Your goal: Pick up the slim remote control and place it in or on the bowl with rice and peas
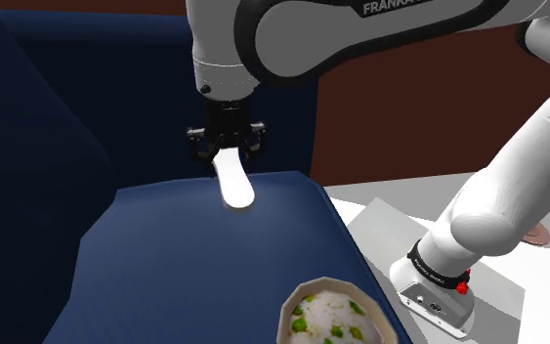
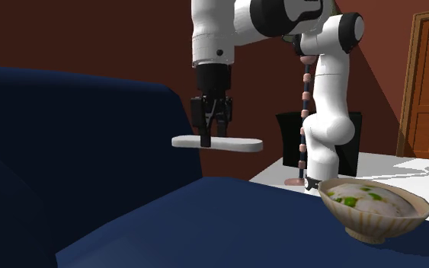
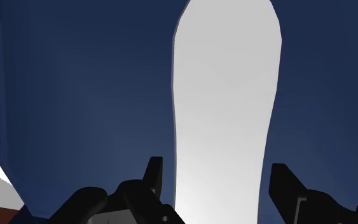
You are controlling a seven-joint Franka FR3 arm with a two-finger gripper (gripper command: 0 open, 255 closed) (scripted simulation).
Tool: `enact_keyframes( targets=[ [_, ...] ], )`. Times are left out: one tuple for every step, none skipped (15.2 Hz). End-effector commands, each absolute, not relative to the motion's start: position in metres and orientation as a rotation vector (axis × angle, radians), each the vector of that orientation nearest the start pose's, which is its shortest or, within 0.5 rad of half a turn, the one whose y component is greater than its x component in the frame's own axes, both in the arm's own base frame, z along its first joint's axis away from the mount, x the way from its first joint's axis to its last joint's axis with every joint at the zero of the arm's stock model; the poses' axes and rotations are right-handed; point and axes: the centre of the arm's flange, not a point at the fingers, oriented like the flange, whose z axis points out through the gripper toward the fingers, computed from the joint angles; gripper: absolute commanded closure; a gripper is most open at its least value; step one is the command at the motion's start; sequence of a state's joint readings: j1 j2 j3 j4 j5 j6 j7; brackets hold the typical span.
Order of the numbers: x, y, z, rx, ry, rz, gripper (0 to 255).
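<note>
Remote (image 1: 233,186), slim and plain white, clamped near its middle between fingers of end effector (image 1: 226,145). Hangs roughly level in the air, clear of dark blue sofa seat (image 1: 194,264) below. Points one end toward second exterior view's right. Bowl (image 2: 369,221) of white rice and green peas resting on same seat, at shoulder view's lower edge, well apart from remote.
</note>
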State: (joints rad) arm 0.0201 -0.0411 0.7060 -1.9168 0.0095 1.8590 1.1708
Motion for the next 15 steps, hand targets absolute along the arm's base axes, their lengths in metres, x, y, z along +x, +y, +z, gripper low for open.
enact_keyframes(
  targets=[
    [0.408,0.368,0.508,-3.094,0.705,0.002,255],
    [0.395,0.369,0.509,-3.094,0.705,0.002,255],
    [0.382,0.371,0.509,-3.094,0.705,0.002,255],
    [0.369,0.372,0.509,-3.094,0.705,0.002,255],
    [0.356,0.373,0.51,-3.094,0.705,0.002,255],
    [0.343,0.375,0.51,-3.094,0.705,0.002,255],
    [0.33,0.376,0.51,-3.094,0.705,0.002,255],
    [0.317,0.378,0.511,-3.094,0.705,0.002,255],
    [0.303,0.379,0.511,-3.094,0.705,0.002,255],
    [0.29,0.381,0.511,-3.094,0.705,0.002,255],
    [0.277,0.382,0.512,-3.094,0.705,0.002,255],
    [0.264,0.383,0.512,-3.094,0.705,0.002,255],
    [0.251,0.385,0.512,-3.094,0.705,0.002,255],
    [0.238,0.386,0.513,-3.094,0.705,0.002,255],
    [0.225,0.388,0.513,-3.094,0.705,0.002,255]
  ],
)
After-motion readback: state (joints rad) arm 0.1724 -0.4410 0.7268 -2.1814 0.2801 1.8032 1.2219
